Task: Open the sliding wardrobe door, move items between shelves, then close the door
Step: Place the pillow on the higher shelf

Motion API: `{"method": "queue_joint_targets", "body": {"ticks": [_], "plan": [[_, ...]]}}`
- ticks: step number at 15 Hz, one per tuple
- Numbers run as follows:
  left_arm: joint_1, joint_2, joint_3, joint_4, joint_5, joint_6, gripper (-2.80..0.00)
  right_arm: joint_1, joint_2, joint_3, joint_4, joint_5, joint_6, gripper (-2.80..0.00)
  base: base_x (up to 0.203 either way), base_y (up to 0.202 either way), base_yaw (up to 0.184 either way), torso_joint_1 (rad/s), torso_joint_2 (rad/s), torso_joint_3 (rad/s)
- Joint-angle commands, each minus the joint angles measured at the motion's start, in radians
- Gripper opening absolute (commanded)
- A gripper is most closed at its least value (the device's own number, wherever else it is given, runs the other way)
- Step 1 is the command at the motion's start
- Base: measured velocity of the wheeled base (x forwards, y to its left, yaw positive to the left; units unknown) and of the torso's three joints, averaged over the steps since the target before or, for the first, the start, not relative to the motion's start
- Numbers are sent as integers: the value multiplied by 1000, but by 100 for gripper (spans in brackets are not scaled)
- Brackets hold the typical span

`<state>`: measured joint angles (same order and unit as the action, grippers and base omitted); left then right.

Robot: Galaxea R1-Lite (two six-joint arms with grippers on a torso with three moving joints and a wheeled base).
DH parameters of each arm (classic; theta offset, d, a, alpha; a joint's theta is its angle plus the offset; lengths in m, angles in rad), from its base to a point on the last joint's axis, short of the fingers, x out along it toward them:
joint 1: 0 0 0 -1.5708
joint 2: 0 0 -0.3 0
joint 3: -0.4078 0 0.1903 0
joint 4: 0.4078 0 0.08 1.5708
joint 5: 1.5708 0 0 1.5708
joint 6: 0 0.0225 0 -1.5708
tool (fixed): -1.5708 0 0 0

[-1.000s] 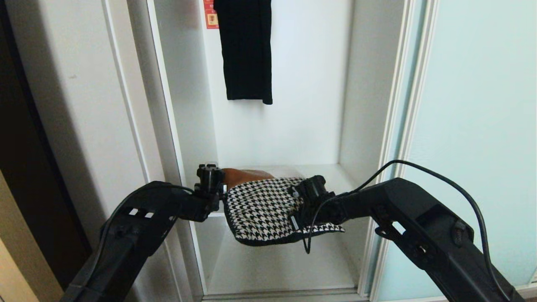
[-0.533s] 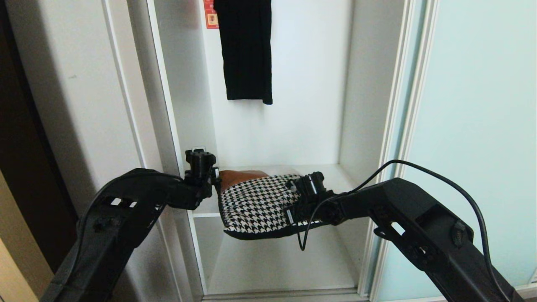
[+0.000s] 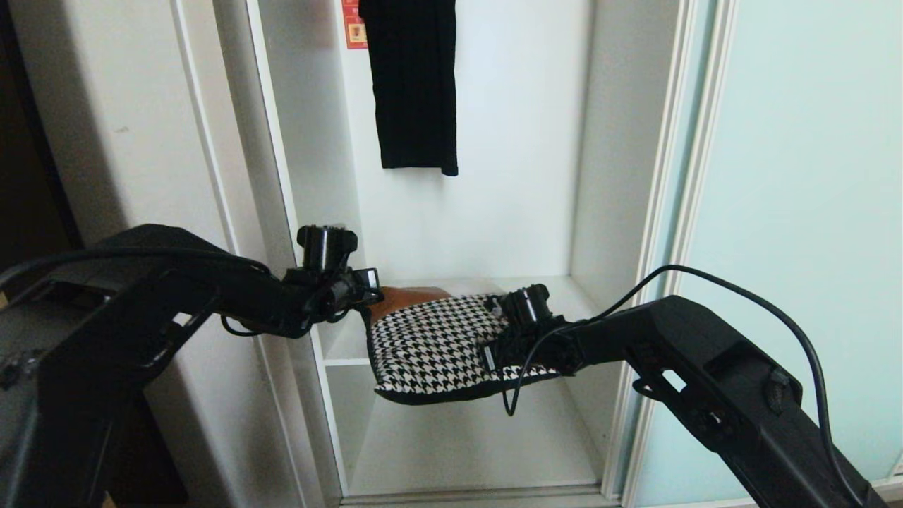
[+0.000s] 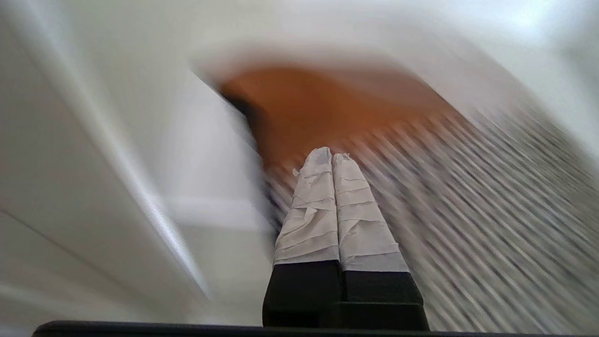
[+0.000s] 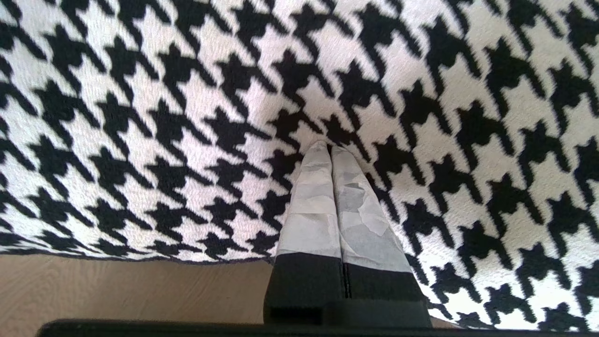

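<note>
1. Head view: one houndstooth cushion [image 3: 441, 346] lies flat on the middle shelf [image 3: 338, 346] of the open wardrobe, its front half hanging out past the shelf edge, its tan-orange patch turned to the back left. The sliding wardrobe door [image 3: 804, 233] stands pushed to the right. One black garment [image 3: 415, 85] hangs above, well apart from the cushion.
2. Head view, arms: two end effectors flank the cushion. The left end effector [image 3: 368, 282] sits at its back-left corner by the patch; the right end effector [image 3: 497, 321] rests over its right part. The right one is nearer to it. The cushion is roughly square, so no clear long axis shows.
3. Left wrist view: the left end effector [image 4: 331, 161] has both fingers pressed together, gripping nothing, tips pointing at the orange patch; contact cannot be told through the blur.
4. Right wrist view: the right end effector [image 5: 330, 150] is likewise pressed together, tips against the houndstooth fabric, pinching none of it.
</note>
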<state>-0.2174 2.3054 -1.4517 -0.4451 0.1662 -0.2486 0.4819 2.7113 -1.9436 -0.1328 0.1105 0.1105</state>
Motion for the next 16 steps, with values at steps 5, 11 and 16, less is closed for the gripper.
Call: {"method": "queue_joint_targets", "body": {"ticks": [5,11,16], "plan": [[7,-68,-202,873,-593,-50,-280,-16,2,0,-16,6,21,-280,0,0,0,0,0,0],[12,126,-477,1322,-608,163,-280,-19,19,-1,-16,32,22,-280,0,0,0,0,0,0],[11,146,-479,1439,-544,293,-280,-25,16,-1,-16,34,23,-280,0,0,0,0,0,0]]}}
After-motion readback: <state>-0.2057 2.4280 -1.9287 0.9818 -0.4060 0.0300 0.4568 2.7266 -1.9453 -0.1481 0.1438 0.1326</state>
